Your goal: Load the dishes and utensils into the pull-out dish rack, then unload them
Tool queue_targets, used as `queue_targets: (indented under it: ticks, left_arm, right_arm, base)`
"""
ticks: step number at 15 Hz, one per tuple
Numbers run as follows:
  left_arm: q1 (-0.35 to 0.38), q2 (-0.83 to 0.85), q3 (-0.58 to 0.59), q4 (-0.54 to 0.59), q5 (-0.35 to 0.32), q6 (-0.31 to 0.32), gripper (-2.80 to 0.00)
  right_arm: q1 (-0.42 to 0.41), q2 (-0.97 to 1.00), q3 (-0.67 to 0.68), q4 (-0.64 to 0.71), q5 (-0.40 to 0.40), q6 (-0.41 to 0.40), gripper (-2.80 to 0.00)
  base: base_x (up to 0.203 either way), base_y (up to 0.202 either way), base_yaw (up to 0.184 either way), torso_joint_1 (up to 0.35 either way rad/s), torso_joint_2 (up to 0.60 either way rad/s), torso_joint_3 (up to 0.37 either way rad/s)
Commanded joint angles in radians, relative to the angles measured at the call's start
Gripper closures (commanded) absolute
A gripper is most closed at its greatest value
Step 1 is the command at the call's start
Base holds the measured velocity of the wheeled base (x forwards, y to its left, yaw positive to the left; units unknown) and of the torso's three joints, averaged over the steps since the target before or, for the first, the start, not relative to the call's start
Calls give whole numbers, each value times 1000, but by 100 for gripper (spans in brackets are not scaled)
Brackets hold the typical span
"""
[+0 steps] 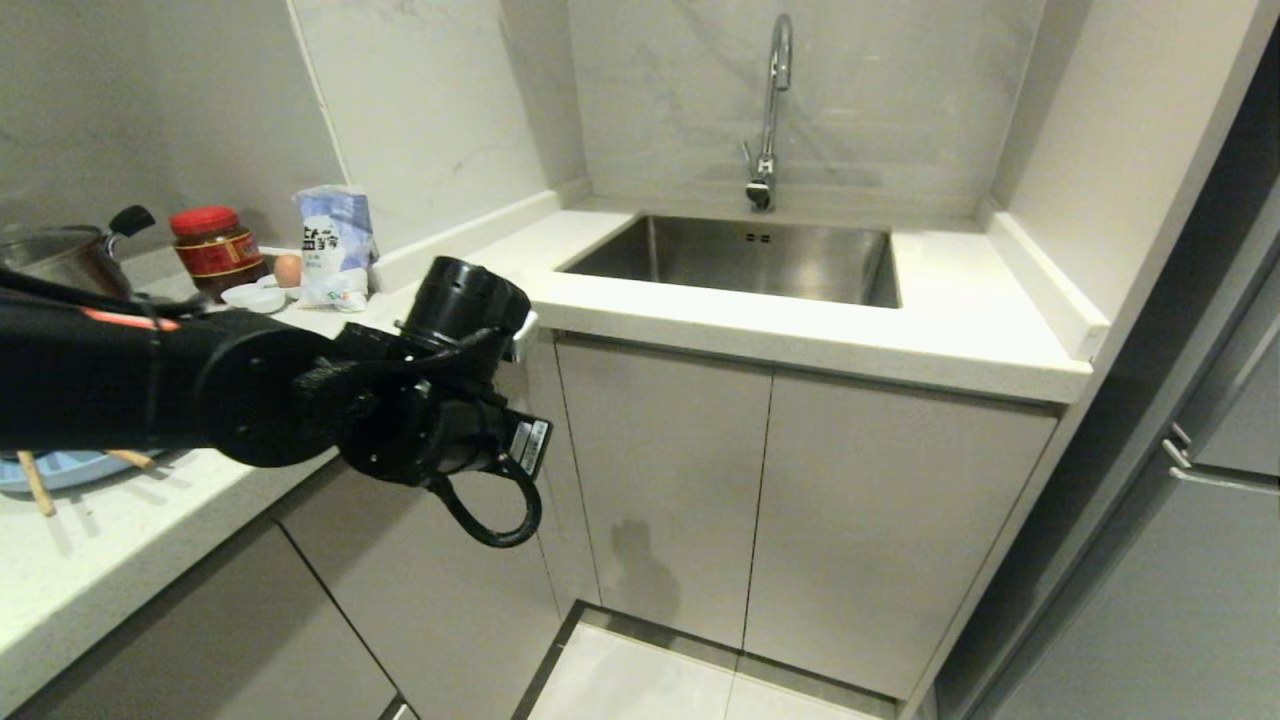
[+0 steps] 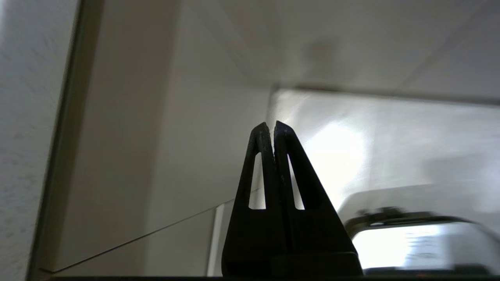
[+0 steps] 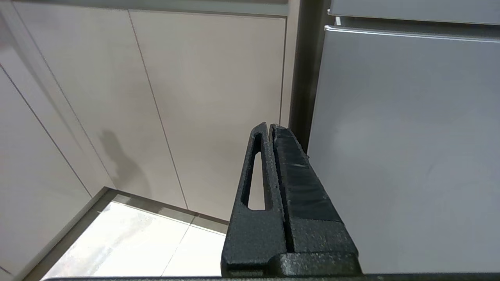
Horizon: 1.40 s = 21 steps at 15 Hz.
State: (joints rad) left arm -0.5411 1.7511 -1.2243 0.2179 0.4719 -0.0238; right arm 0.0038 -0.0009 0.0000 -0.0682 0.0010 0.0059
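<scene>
Home kitchen, sink, faucet, cabinets

Left arm hides most of the blue plate and chopsticks on the desk; pot cut off beside the arm.

Matte black plastic left gripper, fingers pressed together, against pale beige cabinet fronts. Behind its black arm, a sliver of pale-blue oval plate with light-wood chopsticks across it, on a white speckled stone countertop. Farther back: a red-lidded dark-brown jar, a blue-and-white printed bag, and a tan egg.
</scene>
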Motion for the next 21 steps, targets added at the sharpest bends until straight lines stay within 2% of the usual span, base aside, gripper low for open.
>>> queue_targets:
  ticks: [1,3,5,7,9,10,13,16,18,19,21]
  left_arm:
    - [-5,-202,8,2,-56,1,0]
    - [-3,-375,39,-1,-100,27,0]
    - [27,-556,74,-6,-177,96,0]
    - [138,-743,94,-8,-291,163,0]
    - [334,-919,118,-2,-388,198,0]
    - [393,-1005,141,9,-420,207,0]
    - [461,-1292,290,42,-457,221,0]
    - [516,-1575,582,50,-463,225,0]
    - [533,-1695,765,13,-468,210,0]
    - [538,-1721,856,-47,-465,184,0]
    - [542,-1747,929,-79,-456,59,0]
  right_arm:
    - [1,-1,23,-1,1,0,0]
    - [1,-1,23,-1,1,0,0]
    - [1,-1,23,-1,1,0,0]
    - [1,-1,23,-1,1,0,0]
    - [1,-1,23,-1,1,0,0]
    - [1,-1,23,-1,1,0,0]
    - [1,-1,23,-1,1,0,0]
    - [1,-1,23,-1,1,0,0]
    - [1,-1,23,-1,1,0,0]
    - [1,-1,23,-1,1,0,0]
    - [1,-1,23,-1,1,0,0]
  base:
    - [0,0,0,0,0,0]
    - [0,0,0,0,0,0]
    - [0,0,0,0,0,0]
    - [0,0,0,0,0,0]
    - [0,0,0,0,0,0]
    - [0,0,0,0,0,0]
    - [0,0,0,0,0,0]
    - [0,0,0,0,0,0]
    - [0,0,0,0,0,0]
    - [0,0,0,0,0,0]
    - [0,0,0,0,0,0]
